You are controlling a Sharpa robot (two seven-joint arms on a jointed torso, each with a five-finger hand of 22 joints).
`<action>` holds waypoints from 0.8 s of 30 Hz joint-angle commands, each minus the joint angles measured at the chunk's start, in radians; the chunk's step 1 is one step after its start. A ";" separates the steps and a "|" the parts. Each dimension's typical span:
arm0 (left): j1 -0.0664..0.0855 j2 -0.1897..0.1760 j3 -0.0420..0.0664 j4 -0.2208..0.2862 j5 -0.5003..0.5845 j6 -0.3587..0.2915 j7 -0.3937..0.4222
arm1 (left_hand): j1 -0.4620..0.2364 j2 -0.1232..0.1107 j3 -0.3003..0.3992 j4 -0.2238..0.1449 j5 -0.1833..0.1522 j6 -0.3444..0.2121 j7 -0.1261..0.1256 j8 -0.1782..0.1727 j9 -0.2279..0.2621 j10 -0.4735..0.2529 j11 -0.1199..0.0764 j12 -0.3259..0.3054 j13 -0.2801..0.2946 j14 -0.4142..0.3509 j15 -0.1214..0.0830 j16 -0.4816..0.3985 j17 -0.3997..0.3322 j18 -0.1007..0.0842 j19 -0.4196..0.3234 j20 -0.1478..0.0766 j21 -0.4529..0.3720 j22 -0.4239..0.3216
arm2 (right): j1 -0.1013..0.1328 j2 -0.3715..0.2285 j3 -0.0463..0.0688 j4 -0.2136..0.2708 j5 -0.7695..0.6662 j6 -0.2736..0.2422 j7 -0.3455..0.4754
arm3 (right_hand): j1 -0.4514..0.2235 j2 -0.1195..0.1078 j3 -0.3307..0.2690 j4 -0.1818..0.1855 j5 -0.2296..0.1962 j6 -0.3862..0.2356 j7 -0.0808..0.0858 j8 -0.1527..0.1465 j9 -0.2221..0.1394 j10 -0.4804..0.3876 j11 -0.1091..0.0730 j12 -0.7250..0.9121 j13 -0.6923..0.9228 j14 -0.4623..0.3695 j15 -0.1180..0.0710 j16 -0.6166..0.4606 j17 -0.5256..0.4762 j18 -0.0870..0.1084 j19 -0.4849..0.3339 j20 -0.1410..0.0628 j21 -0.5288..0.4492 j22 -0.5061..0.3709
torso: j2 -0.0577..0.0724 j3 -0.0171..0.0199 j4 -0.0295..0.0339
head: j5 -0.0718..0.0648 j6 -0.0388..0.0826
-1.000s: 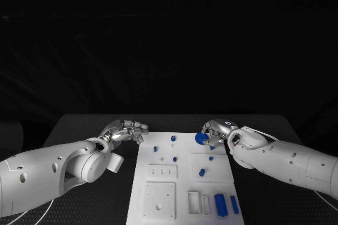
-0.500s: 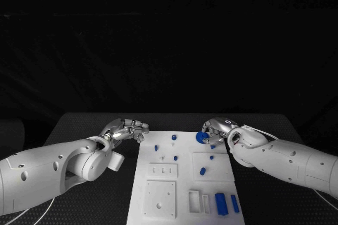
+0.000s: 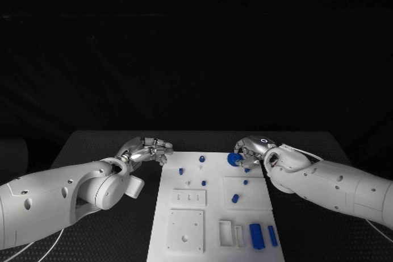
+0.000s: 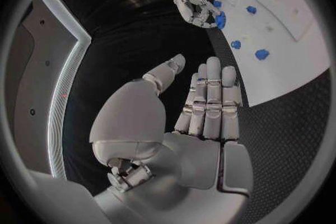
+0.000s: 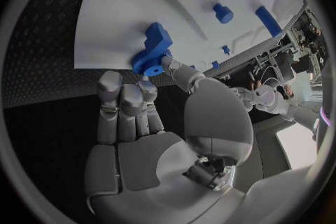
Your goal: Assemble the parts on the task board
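Note:
The white task board point(image 3: 217, 216) lies lengthwise in the middle of the table. At its far right corner sits a blue round toothed part point(image 3: 235, 158) point(image 5: 149, 51) point(image 4: 221, 19). My right hand point(image 3: 254, 150) point(image 5: 140, 140) point(image 4: 194, 4) pinches its rim between thumb and fingertips point(image 5: 145, 83). My left hand point(image 3: 149, 150) point(image 4: 199, 117) hovers beside the board's far left corner, off the board; its fingers are stretched out side by side, the thumb apart, holding nothing. Small blue pegs point(image 3: 200, 159) point(image 3: 181, 171) stand on the board's far half.
More blue pegs point(image 3: 235, 198) point(image 3: 245, 183) stand mid-board. Two blue bars point(image 3: 255, 236) point(image 3: 272, 235) lie at the near right beside white slots point(image 3: 225, 233). White recessed blocks point(image 3: 189, 197) point(image 3: 185, 232) sit at the near left. Black table point(image 3: 98, 145) surrounds the board.
Hardly anything: my right hand has stayed put at the blue round part. My left hand keeps its place.

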 commanded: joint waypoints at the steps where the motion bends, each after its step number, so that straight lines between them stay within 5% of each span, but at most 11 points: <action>1: 0.001 0.002 0.001 0.003 -0.004 0.011 0.008 | -0.011 0.001 0.005 0.000 -0.004 -0.002 0.002 -0.006 0.001 -0.005 0.003 -0.005 0.001 -0.003 0.002 -0.005 0.001 0.016 -0.005 0.000 0.005 0.013 | -0.011 0.002 -0.007 -0.002 -0.035 0.071 -0.012 | 0.005 0.012 0.012 0.001 0.010 0.049 0.014 0.010 0.005 -0.002 -0.005 0.004 -0.002 0.000 -0.008 -0.005 0.003 0.046 -0.003 -0.001 0.006 0.018 | 0.000 0.0003 -0.0003 | 0.002 -0.001; 13: 0.001 0.003 0.001 0.001 -0.004 0.008 0.007 | -0.010 0.002 0.005 0.000 -0.003 -0.002 0.002 -0.006 0.002 -0.005 0.003 -0.006 0.002 -0.003 0.002 -0.005 0.002 0.016 -0.005 0.000 0.006 0.013 | -0.012 0.004 -0.007 0.002 -0.073 0.049 -0.025 | -0.010 0.048 0.038 0.003 0.005 0.106 -0.005 0.037 0.023 0.006 -0.023 0.004 -0.009 0.003 -0.024 -0.010 0.011 0.046 -0.007 0.005 0.015 0.018 | 0.000 0.0003 0.0001 | 0.002 0.000; 24: 0.001 0.005 0.001 -0.001 -0.004 0.008 0.007 | -0.010 0.002 0.005 -0.001 -0.003 -0.002 0.001 -0.006 0.002 -0.005 0.003 -0.006 0.002 -0.003 0.002 -0.005 0.002 0.016 -0.005 0.000 0.006 0.013 | -0.012 -0.005 -0.007 0.037 -0.124 0.000 -0.054 | -0.029 0.023 0.035 0.011 -0.002 0.111 -0.009 0.038 0.028 0.011 -0.026 0.005 -0.011 0.005 -0.028 -0.011 0.015 0.046 -0.004 0.006 0.020 0.017 | 0.000 -0.0002 0.0000 | 0.003 0.003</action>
